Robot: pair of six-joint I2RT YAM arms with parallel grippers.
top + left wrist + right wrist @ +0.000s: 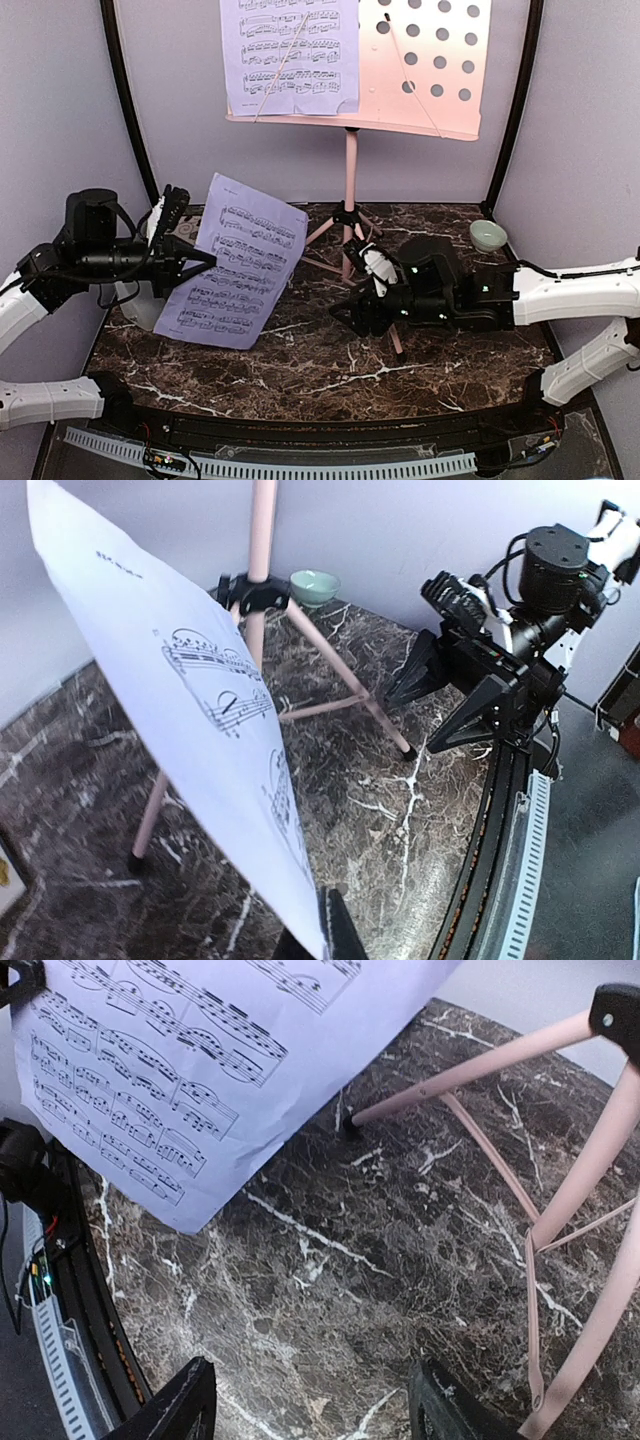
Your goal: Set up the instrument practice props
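Roughly, we judge the job half done: one sheet-music page (290, 55) already rests on the plate of the pink music stand (351, 170), which stands at twelve o'clock on the table (330, 390). A second page (240, 265) hangs upright at nine o'clock, pinched at its edge by the left gripper (200, 258), fingers fully closed on it. The right gripper (345, 305), near the centre beside the stand's legs, has its fingers spread and empty. What is left, we think, is carrying this page up to the plate. A pale shape (138, 305) behind it may be the metronome; we cannot tell.
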